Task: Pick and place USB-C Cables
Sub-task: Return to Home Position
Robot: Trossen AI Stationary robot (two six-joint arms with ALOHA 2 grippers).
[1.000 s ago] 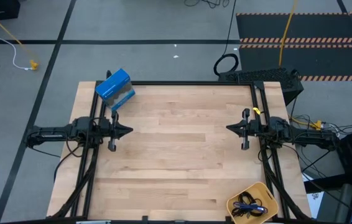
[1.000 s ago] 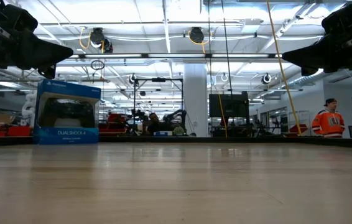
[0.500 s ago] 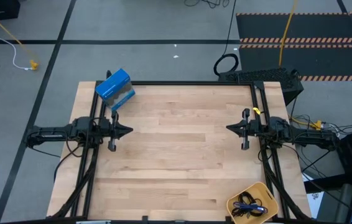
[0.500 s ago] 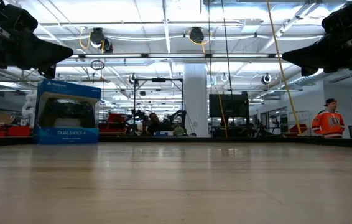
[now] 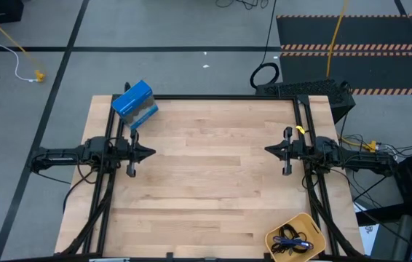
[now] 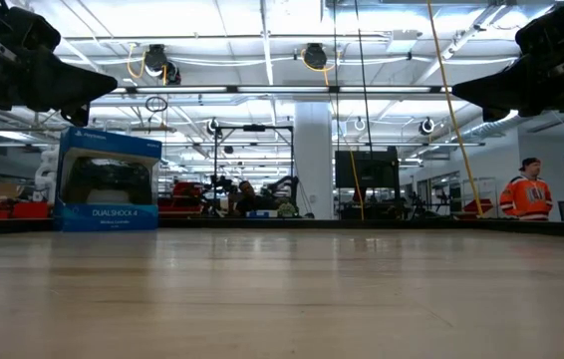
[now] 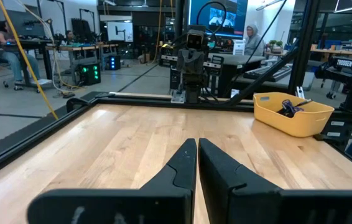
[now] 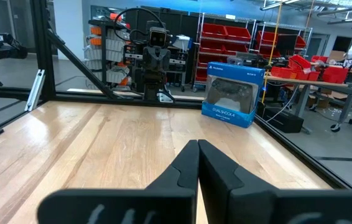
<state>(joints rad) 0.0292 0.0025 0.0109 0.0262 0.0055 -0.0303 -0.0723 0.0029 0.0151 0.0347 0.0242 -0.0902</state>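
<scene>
- The cables lie in a tangle, black and blue-purple, inside the yellow bin.
- The bin sits on the desk at the corner on the right arm's side, well apart from both arms.
- In the left wrist view the cables poke up just above the bin's rim.
- The left tool hangs over the desk's left edge, pointing toward the middle. Its fingers are clenched on nothing, with only a thin slit between them.
- The right tool hangs over the right edge, facing the left one across the bare wood. It is likewise clenched and empty.
- A blue box stands at the far left corner, near the left arm.
- A person in an orange top stands in the room beyond the desk.
</scene>
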